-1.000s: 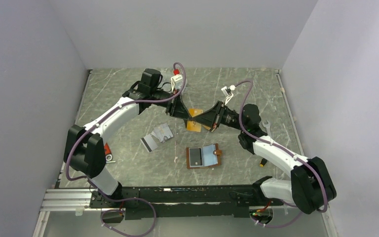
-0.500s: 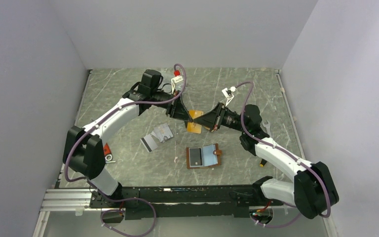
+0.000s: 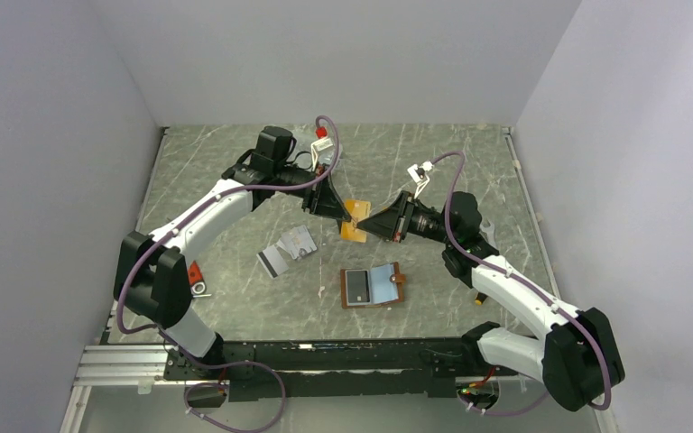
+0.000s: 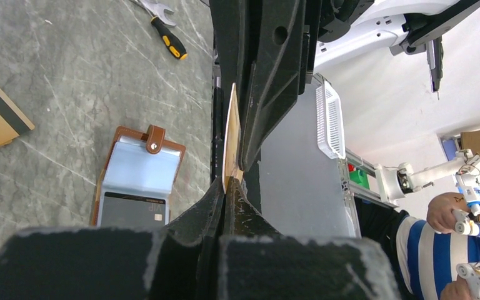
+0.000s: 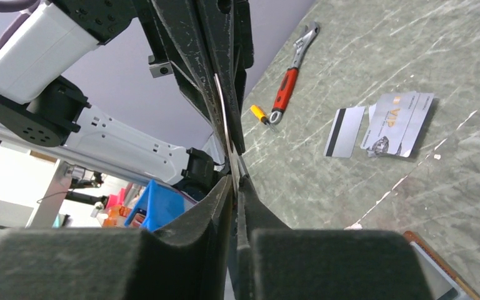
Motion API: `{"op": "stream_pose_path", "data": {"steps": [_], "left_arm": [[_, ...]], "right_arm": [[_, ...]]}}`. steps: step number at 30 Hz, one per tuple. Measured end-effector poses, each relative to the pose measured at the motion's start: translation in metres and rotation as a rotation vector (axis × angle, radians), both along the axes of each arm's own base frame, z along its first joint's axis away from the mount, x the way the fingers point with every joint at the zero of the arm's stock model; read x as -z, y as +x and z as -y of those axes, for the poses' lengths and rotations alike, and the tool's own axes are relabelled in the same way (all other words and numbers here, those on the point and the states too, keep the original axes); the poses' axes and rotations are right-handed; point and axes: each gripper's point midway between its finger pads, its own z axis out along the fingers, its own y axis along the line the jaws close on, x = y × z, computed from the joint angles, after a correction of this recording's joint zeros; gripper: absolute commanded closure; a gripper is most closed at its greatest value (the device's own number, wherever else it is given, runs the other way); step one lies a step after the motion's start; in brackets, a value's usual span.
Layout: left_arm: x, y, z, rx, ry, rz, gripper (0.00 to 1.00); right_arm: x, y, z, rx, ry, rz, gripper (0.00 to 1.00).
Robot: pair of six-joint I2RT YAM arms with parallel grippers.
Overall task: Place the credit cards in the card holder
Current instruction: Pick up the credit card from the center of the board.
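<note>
While pale walls (image 3: 325, 54) are enclosing the grey-veined worktop (image 3: 262, 307), the left hand (image 3: 343, 215) is pinching the orange card (image 3: 356, 233); the right hand (image 3: 369, 224) is flanking it, grip indeterminate.

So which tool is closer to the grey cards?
Left. The left tool holds the orange card just beyond the grey cards; the right tool grips that card's far side, farther off.

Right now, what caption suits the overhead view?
Left fingers and right fingers meet on an orange card; the brown card holder lies open nearby.
</note>
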Motion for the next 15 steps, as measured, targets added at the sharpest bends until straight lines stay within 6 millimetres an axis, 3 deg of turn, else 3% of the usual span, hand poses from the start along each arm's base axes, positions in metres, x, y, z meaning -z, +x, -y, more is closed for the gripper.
{"op": "stream_pose_path", "data": {"steps": [2,7,12,15], "left_arm": [[0.0,0.0,0.0,0.0,0.001,-0.002,1.0],[0.001,0.0,0.0,0.0,0.002,-0.002,0.95],[0.004,0.003,0.0,-0.02,0.015,0.006,0.57],[0.016,0.007,-0.003,-0.055,0.062,0.016,0.5]], "right_arm": [[0.001,0.0,0.0,0.002,-0.004,-0.003,1.0],[0.002,0.0,0.001,0.002,-0.006,-0.003,1.0],[0.001,0.001,0.002,0.003,-0.001,-0.012,1.0],[0.009,0.0,0.006,0.005,-0.03,-0.04,1.0]]}}
